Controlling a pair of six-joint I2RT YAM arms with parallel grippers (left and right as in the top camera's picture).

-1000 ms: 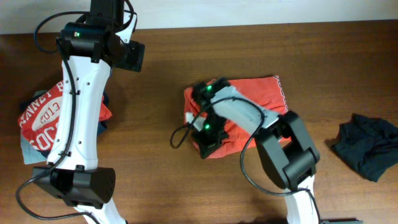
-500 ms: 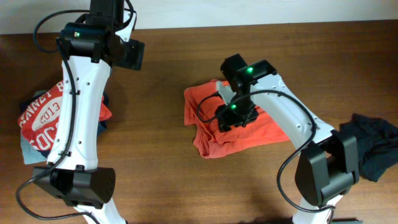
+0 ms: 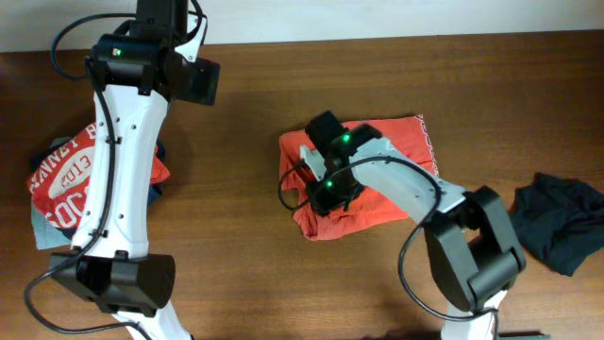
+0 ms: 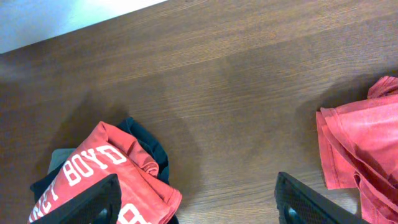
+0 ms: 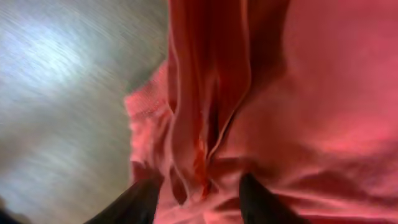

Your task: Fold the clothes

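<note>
Overhead check: the orange-red shirt [image 3: 401, 140] lies crumpled at the middle of the surface [image 3: 236, 255], its lower left corner bunched. The right arm [image 3: 406, 184] now crosses the shirt from the lower right, with the right fingers [image 5: 130, 202] down on the shirt's left part. Half a second ago the wrist sat above the shirt's upper edge, and a second ago it was over much the same left patch as now. The right wrist view is blurred: the fingers stand partly apart with a raised fold of orange-red cloth running between them, and I cannot tell whether they grip it. The shirt's outline matches the earlier frames closely. The left arm [image 3: 118, 161] has not moved over the second; the left fingers [image 4: 99, 199] are spread wide over bare wood, holding nothing. At the surface's left edge the red tee [image 4: 106, 171] with white lettering lies on a dark piece [image 4: 149, 140], with a pale grey-blue piece [image 3: 40, 227] showing beneath. A dark garment [image 3: 557, 222] sits heaped at the far right, well apart from the shirt, unchanged.
</note>
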